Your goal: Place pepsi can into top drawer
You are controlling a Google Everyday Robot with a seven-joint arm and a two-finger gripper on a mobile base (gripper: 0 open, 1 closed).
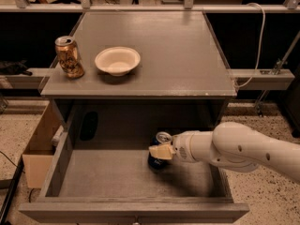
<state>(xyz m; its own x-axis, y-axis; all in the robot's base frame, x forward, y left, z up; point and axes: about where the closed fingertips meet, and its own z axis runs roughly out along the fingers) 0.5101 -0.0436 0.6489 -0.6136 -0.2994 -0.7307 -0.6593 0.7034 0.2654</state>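
The top drawer [93, 182] is pulled open below the grey cabinet top. The pepsi can [158, 156], dark blue with a silver top, stands upright on the drawer's bottom near the middle, toward the back. My gripper [161, 152] reaches in from the right on a white arm and is at the can, its tan fingertips [161, 152] against the can's side.
On the cabinet top [187, 55] stand a gold-brown patterned can [69, 56] at the left and a white bowl [117, 60] beside it. A dark object [88, 125] lies at the drawer's back left. A cardboard box [40, 146] stands left of the drawer. A white cable [255, 46] hangs at the right.
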